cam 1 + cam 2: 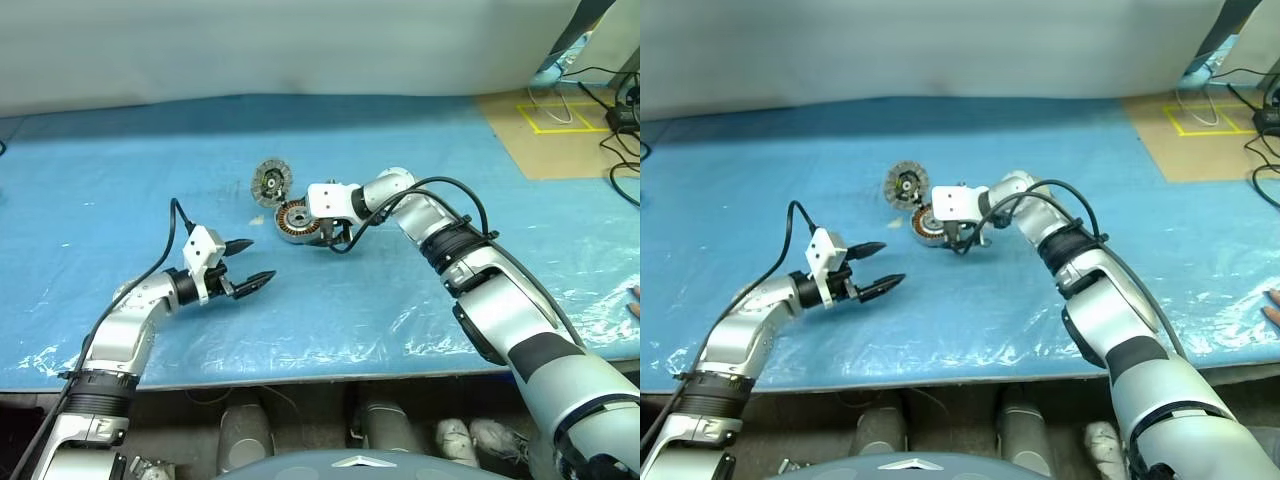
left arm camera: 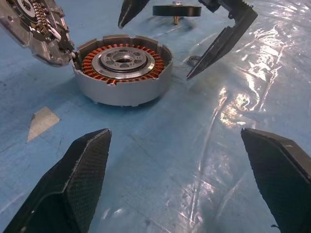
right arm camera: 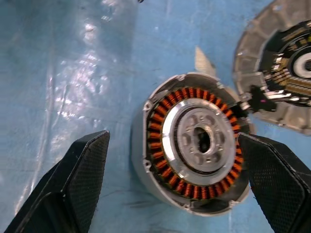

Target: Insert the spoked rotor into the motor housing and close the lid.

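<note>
right wrist view: the right tool (image 3: 172, 187), its two black fingers (image 3: 73, 184) spread wide and gripping nothing, looks down on the motor housing (image 3: 194, 141). the housing sits between the fingertips, nearer one finger than the other, and whether that finger touches the wall cannot be told. it stands upright on the blue tabletop (image 1: 120, 170), open mouth up, with the copper windings ringing a silver hub. its axis is vertical and its cavity is empty, so by judgement the rotor is not yet in.

the lid (image 1: 270, 182) stands tilted on edge just behind the housing, ribbed face toward the camera, its rim touching or almost touching the housing's wall.

in the left wrist view a flat black disc on a short pin, probably the spoked rotor (image 2: 176, 10), lies just beyond the housing, between the fingers of the right tool. its spokes cannot be made out.

the left tool (image 1: 252, 264) hovers well apart from the housing, on the robot's left of it and nearer the tabletop's front edge, pointing toward it. its fingers are also spread wide and empty.

judged from this layout, the right arm is much the nearer to all three parts. the coming move turns on the rotor lying just beside the housing's upward mouth, so it must be lifted and lowered along the housing's vertical axis.
</note>
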Robot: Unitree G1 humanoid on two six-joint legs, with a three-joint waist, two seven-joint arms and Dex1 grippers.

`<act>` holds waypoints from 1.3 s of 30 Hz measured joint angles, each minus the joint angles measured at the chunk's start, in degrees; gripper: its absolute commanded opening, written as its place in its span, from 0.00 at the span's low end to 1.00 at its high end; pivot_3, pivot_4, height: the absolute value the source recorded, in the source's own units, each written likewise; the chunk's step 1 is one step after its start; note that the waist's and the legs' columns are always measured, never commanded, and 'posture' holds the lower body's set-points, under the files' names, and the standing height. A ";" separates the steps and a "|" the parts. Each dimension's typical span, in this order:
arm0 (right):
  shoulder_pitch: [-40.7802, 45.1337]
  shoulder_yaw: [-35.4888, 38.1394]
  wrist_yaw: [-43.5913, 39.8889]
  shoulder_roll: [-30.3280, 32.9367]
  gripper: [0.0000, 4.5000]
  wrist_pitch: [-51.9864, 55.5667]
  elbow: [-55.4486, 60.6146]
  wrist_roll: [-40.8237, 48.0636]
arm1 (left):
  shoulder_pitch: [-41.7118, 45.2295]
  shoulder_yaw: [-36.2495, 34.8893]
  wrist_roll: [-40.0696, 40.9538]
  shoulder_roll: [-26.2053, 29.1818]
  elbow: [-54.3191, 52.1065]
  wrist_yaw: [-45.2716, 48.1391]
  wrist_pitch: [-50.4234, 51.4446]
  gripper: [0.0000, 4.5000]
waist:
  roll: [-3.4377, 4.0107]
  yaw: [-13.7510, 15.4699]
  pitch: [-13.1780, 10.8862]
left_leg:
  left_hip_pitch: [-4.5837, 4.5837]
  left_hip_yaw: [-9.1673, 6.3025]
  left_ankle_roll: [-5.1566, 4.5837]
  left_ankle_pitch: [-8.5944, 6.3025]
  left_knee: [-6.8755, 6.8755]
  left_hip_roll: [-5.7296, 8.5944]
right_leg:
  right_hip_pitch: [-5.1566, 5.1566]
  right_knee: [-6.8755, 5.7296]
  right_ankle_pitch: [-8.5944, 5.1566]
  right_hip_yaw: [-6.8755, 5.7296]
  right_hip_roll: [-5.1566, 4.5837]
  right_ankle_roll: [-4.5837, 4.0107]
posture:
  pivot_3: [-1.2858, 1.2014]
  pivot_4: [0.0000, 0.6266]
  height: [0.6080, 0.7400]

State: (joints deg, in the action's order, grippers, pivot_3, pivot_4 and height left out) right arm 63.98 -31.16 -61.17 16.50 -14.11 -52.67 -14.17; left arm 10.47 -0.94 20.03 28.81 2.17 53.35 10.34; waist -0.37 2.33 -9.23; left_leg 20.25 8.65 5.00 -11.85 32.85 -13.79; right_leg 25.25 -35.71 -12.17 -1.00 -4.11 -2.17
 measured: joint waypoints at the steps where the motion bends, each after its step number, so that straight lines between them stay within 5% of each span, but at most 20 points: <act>1: 0.51 -0.19 0.12 -0.35 0.99 -1.37 -1.72 -0.94 | -0.11 0.02 0.05 -0.09 -0.61 -0.33 0.18 1.00 | 0.00 -0.03 0.00 | -0.01 0.00 -0.01 0.00 0.01 -0.02 | 0.00 -0.01 -0.01 -0.03 0.00 -0.03 | 0.52 0.24 1.00; 20: 4.92 -1.84 7.49 -5.15 0.99 -11.57 -13.59 -12.38 | -0.91 1.45 -0.03 -1.77 -3.10 -2.31 1.56 1.00 | 0.03 -0.14 -0.01 | -0.13 0.00 0.01 -0.05 0.14 -0.08 | -0.04 -0.14 0.00 -0.07 -0.02 -0.17 | 0.52 0.24 1.00; 23: 5.01 -2.31 7.98 -5.37 0.86 -11.83 -14.06 -13.16 | -0.90 1.79 -0.13 -1.95 -3.10 -2.34 1.56 1.00 | 0.03 -0.15 -0.01 | -0.21 0.00 -0.02 -0.06 0.14 -0.08 | -0.14 -0.18 0.01 -0.06 -0.02 -0.18 | 0.52 0.24 1.00; 27: 5.02 -2.03 8.63 -5.92 0.57 -11.06 -14.57 -13.24 | -0.63 2.68 -0.24 -2.43 -3.07 -2.42 1.56 1.00 | 0.04 -0.14 -0.02 | -0.23 0.01 -0.22 -0.15 0.19 -0.07 | -0.15 -0.21 0.04 -0.06 -0.05 -0.24 | 0.52 0.24 1.00; 39: 2.34 2.50 -0.66 -5.18 0.57 0.49 -6.39 -9.53 | -0.03 3.04 -0.87 -2.89 -2.38 -2.35 1.51 1.00 | 0.04 0.19 -0.01 | -0.13 0.00 -0.26 -0.14 0.18 -0.07 | -0.15 -0.07 0.04 -0.12 -0.06 -0.23 | 0.52 0.24 1.00</act>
State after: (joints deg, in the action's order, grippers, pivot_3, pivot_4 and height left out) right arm 66.33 -28.66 -61.83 11.32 -13.62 -59.05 -23.70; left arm 10.44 2.10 19.16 25.92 -0.21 51.00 11.85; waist -0.33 2.52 -9.24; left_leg 20.12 8.64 4.75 -12.00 33.04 -13.86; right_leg 25.10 -35.78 -12.13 -1.11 -4.17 -2.41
